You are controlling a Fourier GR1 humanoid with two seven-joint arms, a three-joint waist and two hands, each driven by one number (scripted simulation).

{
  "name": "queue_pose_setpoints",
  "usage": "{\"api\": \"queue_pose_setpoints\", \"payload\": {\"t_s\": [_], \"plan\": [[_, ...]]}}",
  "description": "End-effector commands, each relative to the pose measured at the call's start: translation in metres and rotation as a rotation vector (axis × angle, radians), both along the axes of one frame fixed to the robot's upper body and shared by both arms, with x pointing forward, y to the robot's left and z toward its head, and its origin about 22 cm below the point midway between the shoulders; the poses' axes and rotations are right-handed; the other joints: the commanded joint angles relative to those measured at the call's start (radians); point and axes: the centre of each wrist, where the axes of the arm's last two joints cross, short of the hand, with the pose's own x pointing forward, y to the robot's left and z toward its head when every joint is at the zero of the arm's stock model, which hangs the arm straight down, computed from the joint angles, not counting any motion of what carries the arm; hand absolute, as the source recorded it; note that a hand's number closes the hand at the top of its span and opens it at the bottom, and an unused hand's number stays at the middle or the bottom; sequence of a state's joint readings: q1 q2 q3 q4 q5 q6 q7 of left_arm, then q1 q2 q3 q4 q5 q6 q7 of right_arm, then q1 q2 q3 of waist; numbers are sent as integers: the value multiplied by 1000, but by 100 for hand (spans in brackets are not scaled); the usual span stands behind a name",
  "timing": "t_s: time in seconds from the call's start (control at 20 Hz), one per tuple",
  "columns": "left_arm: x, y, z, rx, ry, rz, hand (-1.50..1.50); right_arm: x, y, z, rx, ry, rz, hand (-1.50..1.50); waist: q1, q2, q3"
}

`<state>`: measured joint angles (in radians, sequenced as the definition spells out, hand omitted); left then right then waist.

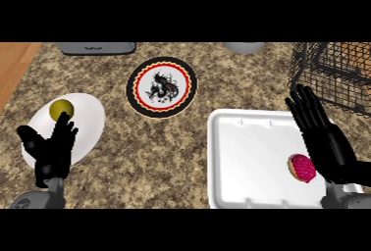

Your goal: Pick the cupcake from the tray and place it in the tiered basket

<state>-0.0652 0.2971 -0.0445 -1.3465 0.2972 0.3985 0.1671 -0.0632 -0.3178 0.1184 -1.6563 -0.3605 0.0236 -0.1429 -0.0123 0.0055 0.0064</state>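
You'll find the pink-frosted cupcake point(301, 168) lying in the white rectangular plastic tray point(246, 162), close to the tray's right rim and toward its near end. It is tipped so that its frosting faces you.

Your right hand point(324, 139) stands over that same right rim with its black fingers straight and spread, pointing away from you. The cupcake sits just beside its palm, and you cannot tell from here whether they touch. Nothing is held.

The black wire tiered basket point(319, 78) stands beyond the tray's far right corner, apart from the tray.

Your left hand point(52, 147) rests well to the left of the tray, fingers up and relaxed, over a white oval plate point(87, 120). A small yellow-olive round fruit point(61, 109) lies on that plate.

A round plate with a black-and-red patterned rim point(162, 87) lies on the speckled brown stone counter point(145, 152), beyond the tray's far left corner.
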Motion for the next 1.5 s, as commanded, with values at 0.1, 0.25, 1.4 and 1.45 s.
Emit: {"api": "queue_pose_setpoints", "payload": {"t_s": [0.1, 0.25, 1.4, 1.45], "plan": [[-13, -3, -9, 97, -6, -80, 0, -11, -66, 26, -155, -75, -443, 150, -27, -13, -8], [-26, 4, -16, 180, -6, -106, 0, -36, -128, 38, -331, -127, -796, 150, -96, -22, -10], [-40, -57, -30, 152, -54, -296, 0, -193, -70, 36, -649, 693, -1056, -150, 48, 17, -16], [-35, -54, -24, 153, -67, -292, 0, -197, -66, 40, -684, 732, -1063, -150, 45, 16, -16]]}}
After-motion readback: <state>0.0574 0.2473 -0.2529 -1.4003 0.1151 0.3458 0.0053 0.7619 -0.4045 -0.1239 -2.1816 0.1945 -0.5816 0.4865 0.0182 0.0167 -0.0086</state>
